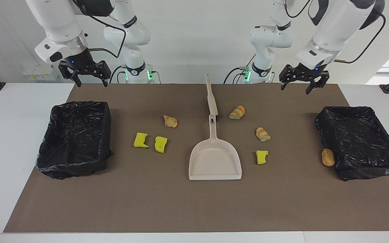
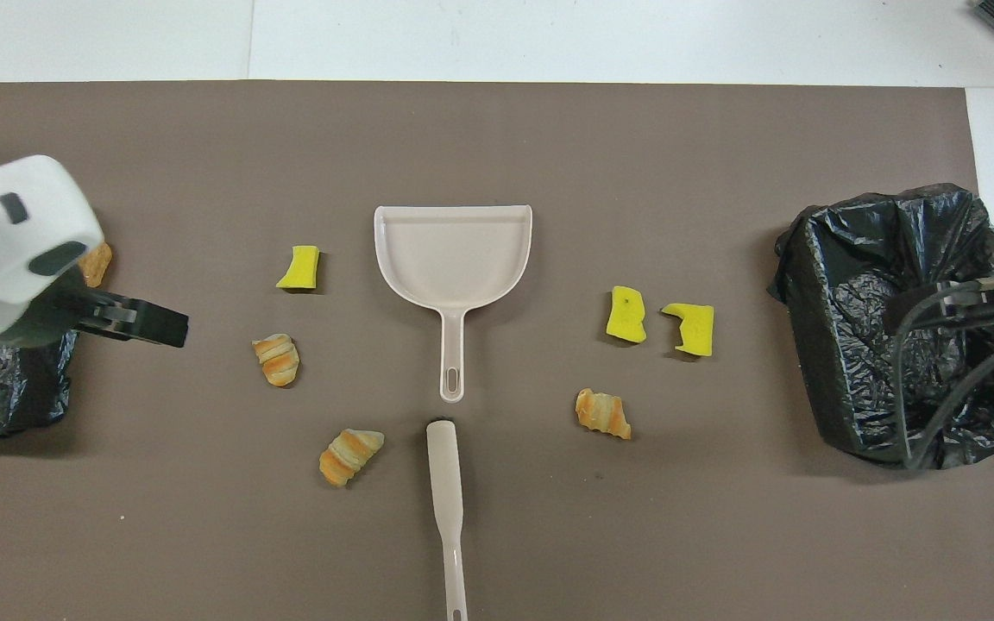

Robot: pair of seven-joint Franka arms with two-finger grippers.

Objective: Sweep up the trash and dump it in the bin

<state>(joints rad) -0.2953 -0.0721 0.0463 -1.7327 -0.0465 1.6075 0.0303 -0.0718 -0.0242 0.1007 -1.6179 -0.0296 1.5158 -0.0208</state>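
Note:
Trash lies scattered on the brown mat: yellow chunks (image 1: 141, 140) (image 1: 161, 144) (image 1: 261, 157) and striped bread lumps (image 1: 170, 121) (image 1: 237, 112) (image 1: 263, 134). One more lump (image 1: 328, 157) rests against the bin (image 1: 361, 140) at the left arm's end. A second bin (image 1: 74, 138) stands at the right arm's end. The beige dustpan (image 1: 214, 162) lies mid-mat, the brush (image 1: 211, 98) nearer the robots. My left gripper (image 1: 295, 88) hangs open over the mat beside its bin; one of its fingers (image 2: 152, 321) shows from above. My right gripper (image 1: 92, 82) hangs open, holding nothing.
Both bins are lined with crumpled black bags. The brown mat (image 1: 167, 202) covers most of the white table (image 1: 12, 141). A dark cable (image 2: 937, 379) from the right arm loops over the bin at that arm's end.

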